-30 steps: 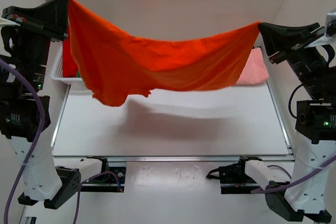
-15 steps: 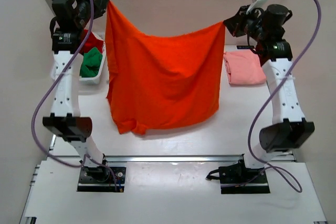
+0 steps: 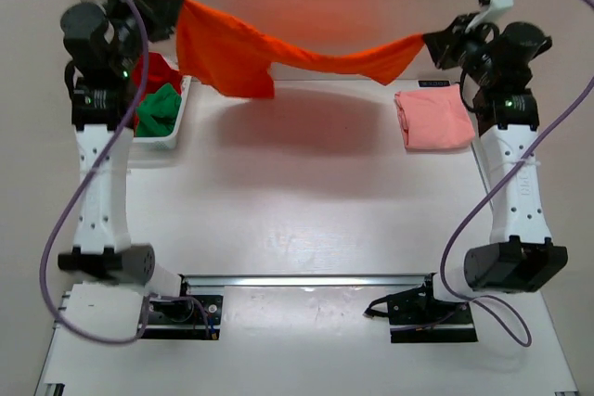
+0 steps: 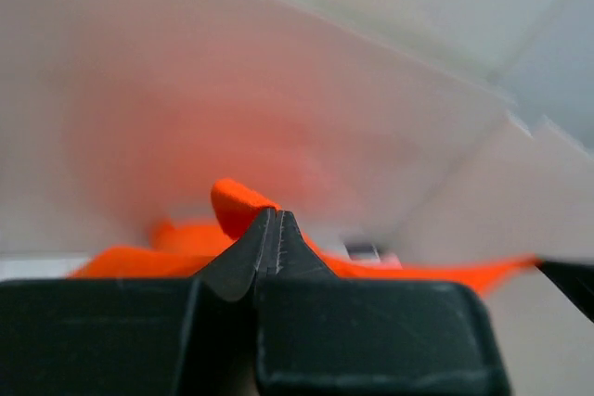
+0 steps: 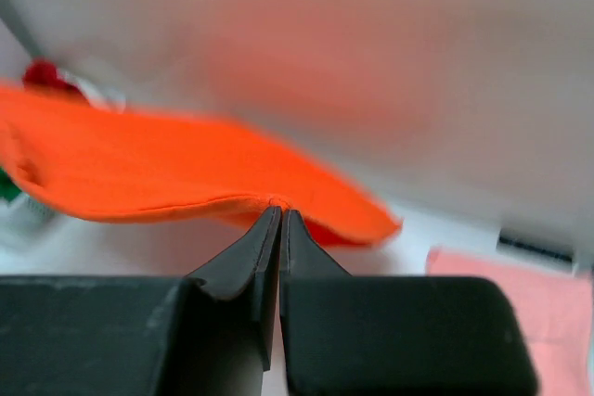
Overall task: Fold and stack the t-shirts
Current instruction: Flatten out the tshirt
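Observation:
The bright orange t-shirt (image 3: 278, 44) hangs stretched in the air across the far side of the table between both grippers. My left gripper (image 3: 172, 8) is shut on its left end; the cloth shows past the closed tips in the left wrist view (image 4: 237, 206). My right gripper (image 3: 432, 44) is shut on its right end, with the cloth in the right wrist view (image 5: 167, 173). The pale salmon pink t-shirt (image 3: 433, 118) lies folded at the far right. The red t-shirt (image 3: 156, 73) and the green t-shirt (image 3: 161, 107) lie in the basket.
A white slotted plastic basket (image 3: 158, 139) stands at the far left. The white table (image 3: 297, 201) spreads in front of the hanging shirt. Both arms reach up and far back.
Both arms have swung the orange shirt toward the far side. It hung as a wide sheet half a second ago; it now stretches nearly flat and high.

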Controlling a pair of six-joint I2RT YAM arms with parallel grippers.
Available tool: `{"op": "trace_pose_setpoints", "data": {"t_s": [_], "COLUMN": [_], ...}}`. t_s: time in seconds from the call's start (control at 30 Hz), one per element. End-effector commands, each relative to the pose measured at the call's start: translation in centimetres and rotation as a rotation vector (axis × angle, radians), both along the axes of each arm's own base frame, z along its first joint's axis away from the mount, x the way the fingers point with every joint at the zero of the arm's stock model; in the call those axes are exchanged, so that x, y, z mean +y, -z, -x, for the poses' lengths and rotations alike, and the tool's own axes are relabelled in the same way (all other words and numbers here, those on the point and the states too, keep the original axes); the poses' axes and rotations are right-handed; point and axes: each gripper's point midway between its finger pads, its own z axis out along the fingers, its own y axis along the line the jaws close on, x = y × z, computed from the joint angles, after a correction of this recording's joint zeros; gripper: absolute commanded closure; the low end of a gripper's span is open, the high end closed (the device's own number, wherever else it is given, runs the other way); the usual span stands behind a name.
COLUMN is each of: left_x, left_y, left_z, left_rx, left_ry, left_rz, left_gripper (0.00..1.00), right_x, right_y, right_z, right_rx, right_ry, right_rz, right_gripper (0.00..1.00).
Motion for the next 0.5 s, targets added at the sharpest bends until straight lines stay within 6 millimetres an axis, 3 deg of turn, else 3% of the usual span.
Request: {"op": "trace_pose_setpoints", "data": {"t_s": [0.0, 0.03, 0.07, 0.1, 0.13, 0.17, 0.2, 0.23, 0.33, 0.37, 0.4, 0.43, 0.47], "left_x": [-3.2, -3.7, -3.9, -4.4, -5.0, -5.1, -6.0, -6.7, -7.4, -7.4, -7.2, -7.4, -7.0], "left_y": [1.8, 4.4, 7.2, 9.0, 12.1, 15.6, 20.5, 21.5, 31.5, 32.5, 34.7, 36.7, 37.4], "left_z": [5.6, 7.1, 8.8, 9.4, 11.1, 12.7, 13.4, 15.6, 19.6, 20.9, 22.1, 22.9, 23.7], "left_rx": [-0.012, 0.025, 0.071, 0.102, 0.151, 0.206, 0.306, 0.309, 0.525, 0.542, 0.588, 0.648, 0.662], "left_ry": [0.080, 0.097, 0.111, 0.124, 0.149, 0.160, 0.190, 0.225, 0.252, 0.254, 0.258, 0.261, 0.250], "left_rz": [-0.046, -0.047, -0.039, -0.037, -0.023, -0.011, -0.007, -0.003, 0.014, 0.020, 0.030, 0.055, 0.069], "left_gripper": [1.00, 1.00, 1.00, 1.00, 1.00, 1.00, 1.00, 1.00, 1.00, 1.00, 1.00, 1.00, 1.00], "right_x": [-0.2, -0.2, -0.2, 0.0, 0.5, 0.8, 1.2, 1.6, 2.4, 2.6, 3.2, 3.7, 4.1], "right_y": [5.5, 8.0, 8.2, 11.8, 14.6, 15.6, 18.4, 21.4, 26.8, 29.1, 29.9, 32.4, 33.7], "right_z": [1.0, 2.0, 3.4, 3.9, 5.1, 6.4, 8.0, 9.0, 14.2, 15.5, 17.2, 18.9, 20.3], "right_rx": [0.083, 0.129, 0.126, 0.208, 0.270, 0.294, 0.359, 0.434, 0.612, 0.681, 0.721, 0.813, 0.858], "right_ry": [0.013, 0.013, 0.018, 0.010, 0.003, 0.003, 0.012, 0.018, 0.049, 0.065, 0.064, 0.079, 0.078], "right_rz": [0.005, 0.000, -0.005, -0.013, -0.019, -0.019, -0.014, -0.026, -0.077, -0.098, -0.099, -0.094, -0.098], "right_gripper": [1.00, 1.00, 1.00, 1.00, 1.00, 1.00, 1.00, 1.00, 1.00, 1.00, 1.00, 1.00, 1.00]}}
